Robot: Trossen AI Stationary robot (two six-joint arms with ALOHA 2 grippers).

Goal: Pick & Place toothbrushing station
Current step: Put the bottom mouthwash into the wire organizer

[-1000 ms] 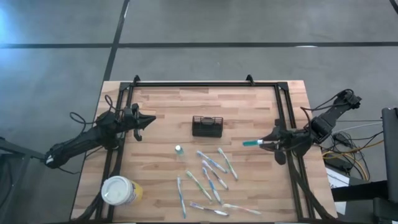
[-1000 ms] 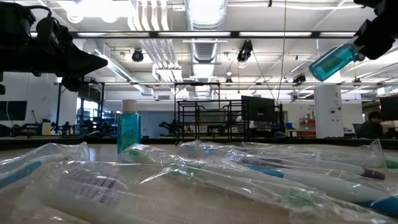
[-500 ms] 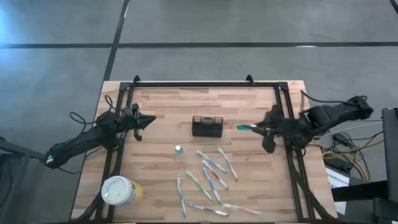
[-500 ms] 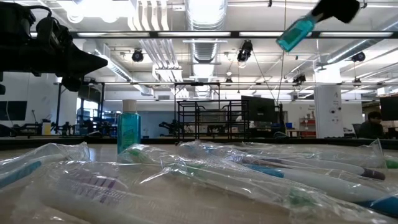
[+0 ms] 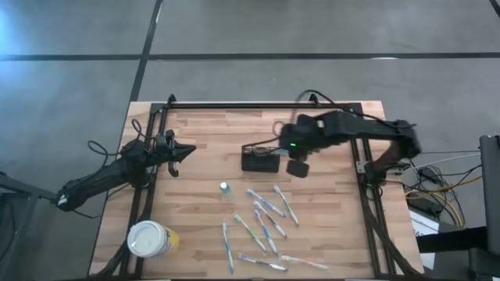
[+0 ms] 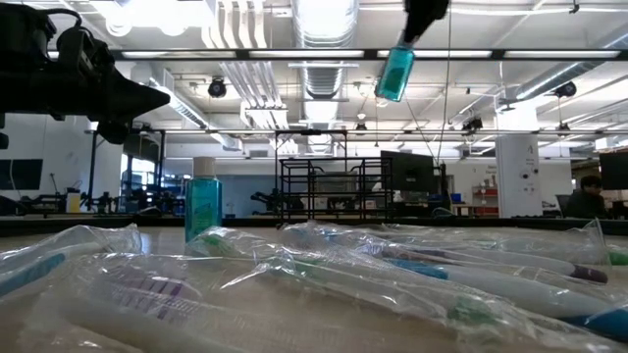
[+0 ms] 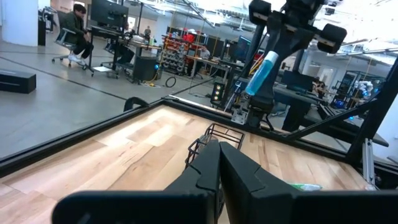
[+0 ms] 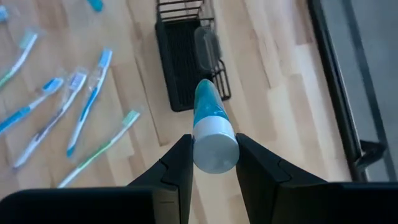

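The toothbrushing station, a small black slatted holder (image 5: 260,159), stands on the wooden table near its middle; it also shows in the right wrist view (image 8: 183,68) and the left wrist view (image 7: 225,135). My right gripper (image 5: 281,148) hangs over the holder's right end, shut on a teal tube with a white cap (image 8: 210,121), which the low view (image 6: 395,71) shows high above the table. My left gripper (image 5: 184,152) waits shut and empty near the table's left edge (image 7: 219,169). My right gripper pinches the tube's white cap end (image 8: 215,148) between its two fingers. The fingers come from above, pointing down. The tube hangs below them, slightly tilted, its teal body (image 7: 260,74) toward the holder and lifted clear of it.
A small teal bottle (image 5: 224,188) stands upright left of and nearer than the holder. Several wrapped toothbrushes (image 5: 266,218) lie on the near half of the table. A yellow cup with a white lid (image 5: 151,240) stands at the near left corner. A black frame rail (image 5: 258,104) edges the table.
My right gripper has swung from the table's right edge toward the left, to above the holder, and has tipped from slanting partway down to pointing steeply down. The teal tube has gone with it, from slanting down to the left in the air to hanging down over the holder.
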